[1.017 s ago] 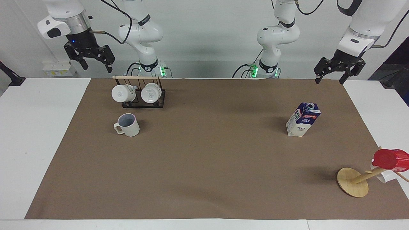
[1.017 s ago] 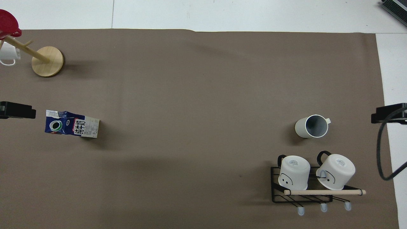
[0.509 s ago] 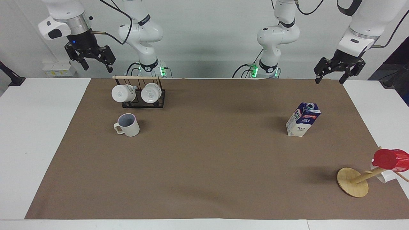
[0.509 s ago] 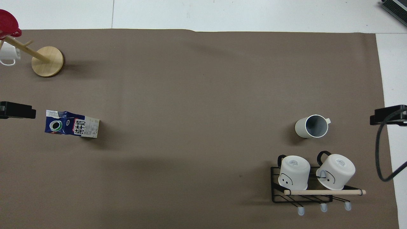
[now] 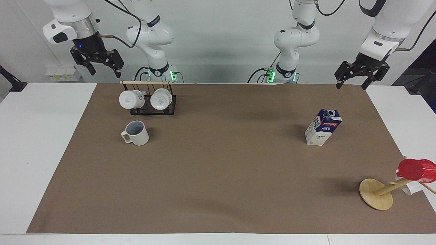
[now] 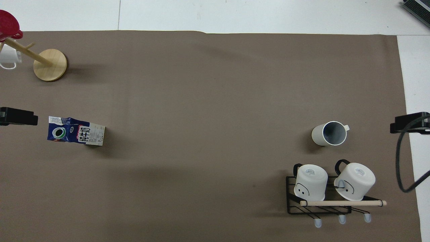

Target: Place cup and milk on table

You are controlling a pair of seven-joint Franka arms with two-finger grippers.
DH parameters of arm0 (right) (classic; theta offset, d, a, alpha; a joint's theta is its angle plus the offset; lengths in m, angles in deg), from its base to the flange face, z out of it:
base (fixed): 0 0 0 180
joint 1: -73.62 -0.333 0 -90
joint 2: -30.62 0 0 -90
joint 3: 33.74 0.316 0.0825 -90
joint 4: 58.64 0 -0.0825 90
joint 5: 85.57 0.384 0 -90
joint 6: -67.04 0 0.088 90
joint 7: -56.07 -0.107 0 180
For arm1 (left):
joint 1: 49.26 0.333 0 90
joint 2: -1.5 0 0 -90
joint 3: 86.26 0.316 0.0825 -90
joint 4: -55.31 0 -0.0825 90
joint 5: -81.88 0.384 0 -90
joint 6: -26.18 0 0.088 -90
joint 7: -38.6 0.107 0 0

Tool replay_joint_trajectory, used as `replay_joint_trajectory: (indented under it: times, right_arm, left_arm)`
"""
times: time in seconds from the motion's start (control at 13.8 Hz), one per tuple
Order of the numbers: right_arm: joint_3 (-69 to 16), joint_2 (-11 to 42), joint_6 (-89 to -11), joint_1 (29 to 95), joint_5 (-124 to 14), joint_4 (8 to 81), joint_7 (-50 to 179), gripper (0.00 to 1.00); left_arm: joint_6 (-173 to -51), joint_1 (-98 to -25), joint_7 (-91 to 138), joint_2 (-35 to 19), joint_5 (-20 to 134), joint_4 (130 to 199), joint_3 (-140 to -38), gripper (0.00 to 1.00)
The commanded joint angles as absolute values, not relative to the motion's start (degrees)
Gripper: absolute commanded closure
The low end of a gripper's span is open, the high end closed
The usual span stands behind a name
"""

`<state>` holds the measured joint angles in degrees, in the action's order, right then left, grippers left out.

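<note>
Cup and milk stand clear of raised fingers.

Two white mugs hang on a black rack — a red cup tops a wooden stand.

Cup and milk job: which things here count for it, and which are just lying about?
For the job:
cream mug, upright on the brown sheet
milk carton, upright on the sheet
table

Lying about:
black rack with two white mugs
wooden mug tree with red cup
</note>
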<state>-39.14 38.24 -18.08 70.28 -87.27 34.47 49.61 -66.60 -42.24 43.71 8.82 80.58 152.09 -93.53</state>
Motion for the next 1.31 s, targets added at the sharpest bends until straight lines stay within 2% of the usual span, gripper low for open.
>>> replay_joint_trajectory:
  times: [0.0, 0.36, 0.73, 1.24]
  right_arm:
    - [-39.01, 39.67, -18.39, 70.81, -86.63, 36.01, 48.25, 0.00]
    - [-39.01, 39.23, -20.23, 70.81, -86.63, 37.68, 47.63, 0.00]
    - [-39.01, 38.18, -28.31, 71.68, -86.63, 42.25, 47.55, 0.00]
    - [-39.01, 36.07, -39.91, 72.04, -86.62, 53.75, 47.55, 0.00]
  left_arm:
    - [-65.66, -41.87, 43.34, 8.71, 81.36, 151.37, -93.82, 0.00]
    - [-65.66, -41.87, 43.34, 8.71, 81.36, 151.37, -93.82, 0.00]
    - [-65.66, -41.87, 43.34, 8.71, 81.36, 151.37, -93.82, 0.00]
    - [-65.66, -41.79, 43.34, 8.71, 81.36, 151.37, -93.82, 0.00]
